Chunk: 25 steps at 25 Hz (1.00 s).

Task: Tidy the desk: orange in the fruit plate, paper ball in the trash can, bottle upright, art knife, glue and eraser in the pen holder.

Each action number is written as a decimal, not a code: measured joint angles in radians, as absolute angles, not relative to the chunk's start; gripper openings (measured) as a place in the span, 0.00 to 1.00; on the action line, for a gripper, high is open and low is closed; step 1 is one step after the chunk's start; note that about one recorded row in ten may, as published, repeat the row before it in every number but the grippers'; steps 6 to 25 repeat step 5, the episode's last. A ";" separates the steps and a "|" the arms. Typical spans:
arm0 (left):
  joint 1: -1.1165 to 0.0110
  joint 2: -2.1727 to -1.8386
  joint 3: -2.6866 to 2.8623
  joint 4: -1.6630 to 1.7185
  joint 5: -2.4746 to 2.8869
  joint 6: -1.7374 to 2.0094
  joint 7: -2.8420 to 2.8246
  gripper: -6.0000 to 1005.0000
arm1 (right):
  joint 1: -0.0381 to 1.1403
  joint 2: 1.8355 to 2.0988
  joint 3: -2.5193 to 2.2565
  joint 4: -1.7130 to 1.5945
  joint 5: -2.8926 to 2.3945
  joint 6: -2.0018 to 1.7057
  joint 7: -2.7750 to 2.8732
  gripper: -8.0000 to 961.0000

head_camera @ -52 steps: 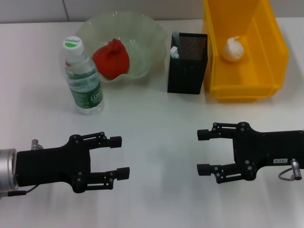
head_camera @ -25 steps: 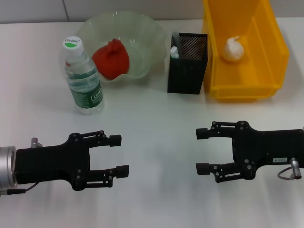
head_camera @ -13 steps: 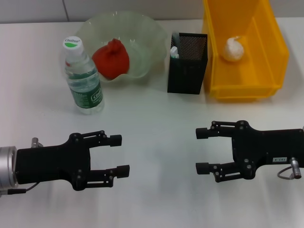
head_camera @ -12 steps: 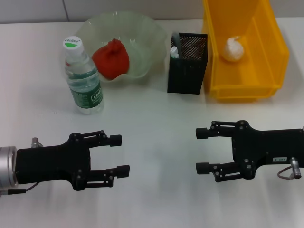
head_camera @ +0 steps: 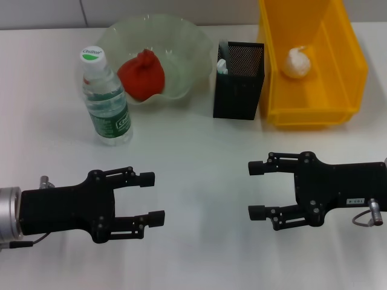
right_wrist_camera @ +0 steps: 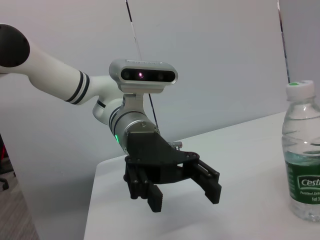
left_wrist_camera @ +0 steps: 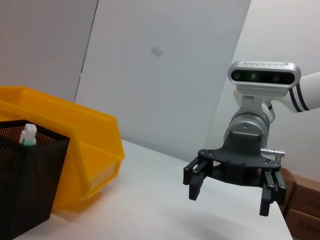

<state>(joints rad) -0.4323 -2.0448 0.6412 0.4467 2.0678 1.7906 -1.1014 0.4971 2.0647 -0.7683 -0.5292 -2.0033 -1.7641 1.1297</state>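
The orange (head_camera: 141, 74) lies in the pale green fruit plate (head_camera: 181, 45) at the back. To its left a clear water bottle (head_camera: 106, 99) with a green label stands upright. In the black mesh pen holder (head_camera: 239, 81) a white item (head_camera: 221, 65) pokes up; the art knife, glue and eraser cannot be told apart. A white paper ball (head_camera: 298, 62) rests in the yellow trash can (head_camera: 311, 107). My left gripper (head_camera: 151, 198) hovers open low at the front left, my right gripper (head_camera: 256, 190) open at the front right. Both hold nothing.
The white desk (head_camera: 193, 145) spreads between the grippers and the row of objects at the back. In the left wrist view the yellow bin (left_wrist_camera: 80, 150) and mesh holder (left_wrist_camera: 27, 175) stand close by.
The right gripper has risen slightly. Everything else stays as it was.
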 joint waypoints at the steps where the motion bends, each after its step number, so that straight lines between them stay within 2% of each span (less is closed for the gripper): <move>1: -0.432 -2.045 0.641 0.446 2.068 1.791 -1.101 0.78 | 0.497 2.065 -0.768 -0.529 -2.003 -1.764 1.130 0.85; 25: -0.432 -2.044 0.641 0.445 2.068 1.791 -1.101 0.78 | 0.498 2.065 -0.768 -0.529 -2.003 -1.764 1.130 0.85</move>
